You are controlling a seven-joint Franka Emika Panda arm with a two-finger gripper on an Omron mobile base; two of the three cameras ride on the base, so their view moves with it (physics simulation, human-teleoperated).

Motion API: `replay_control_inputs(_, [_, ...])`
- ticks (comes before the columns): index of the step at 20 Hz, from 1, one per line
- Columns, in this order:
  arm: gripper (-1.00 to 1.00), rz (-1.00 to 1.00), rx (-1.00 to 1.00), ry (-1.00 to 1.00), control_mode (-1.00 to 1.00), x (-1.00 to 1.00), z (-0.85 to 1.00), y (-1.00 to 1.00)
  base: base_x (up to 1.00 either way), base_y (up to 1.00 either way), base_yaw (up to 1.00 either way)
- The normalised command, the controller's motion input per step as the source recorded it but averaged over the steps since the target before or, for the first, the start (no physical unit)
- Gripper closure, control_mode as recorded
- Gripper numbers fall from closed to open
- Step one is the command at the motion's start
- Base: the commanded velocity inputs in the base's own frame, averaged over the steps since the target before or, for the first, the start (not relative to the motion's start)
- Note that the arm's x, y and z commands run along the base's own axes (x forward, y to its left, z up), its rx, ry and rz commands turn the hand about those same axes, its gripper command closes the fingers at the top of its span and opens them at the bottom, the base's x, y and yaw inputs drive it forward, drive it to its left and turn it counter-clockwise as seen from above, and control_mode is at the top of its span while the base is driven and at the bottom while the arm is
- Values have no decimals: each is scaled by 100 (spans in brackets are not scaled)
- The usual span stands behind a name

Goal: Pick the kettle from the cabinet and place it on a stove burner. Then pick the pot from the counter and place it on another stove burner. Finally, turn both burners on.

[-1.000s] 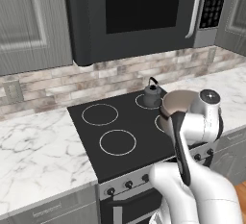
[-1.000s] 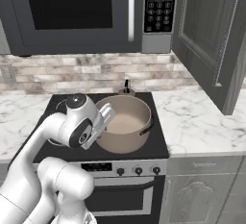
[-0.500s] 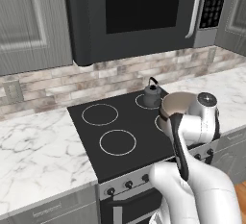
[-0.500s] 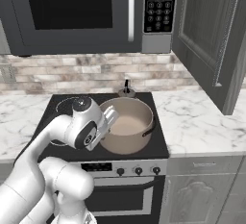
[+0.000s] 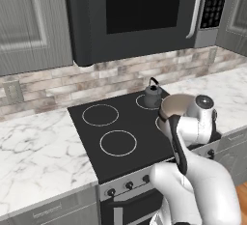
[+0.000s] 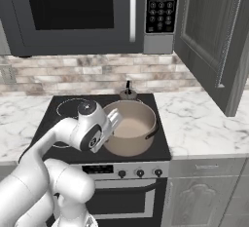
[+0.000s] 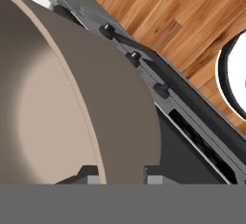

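two things sit on the stove [image 6: 53, 138] now: kettle [image 6: 128, 93] at the back, pot [image 6: 131, 127] in front, its rim pinched in my narrow pincer [image 7: 122, 174]. i'd settle it flat and centred before letting go.

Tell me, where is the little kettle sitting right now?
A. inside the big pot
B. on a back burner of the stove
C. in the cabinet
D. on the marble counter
B: the kettle stands on the stovetop at a rear burner, just behind the pot.
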Motion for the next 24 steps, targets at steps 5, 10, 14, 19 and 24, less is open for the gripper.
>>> replay_control_inputs(5, [100,1,0,0,-100,12,-8,0,0,0,0])
replay_control_inputs(10, [100,2,0,0,-100,10,-1,0,0,0,0])
replay_control_inputs(14, [100,2,0,0,-100,8,-3,0,0,0,0])
replay_control_inputs(19, [100,2,0,0,-100,1,-2,0,0,0,0])
replay_control_inputs(24, [100,2,0,0,-100,5,-1,0,0,0,0])
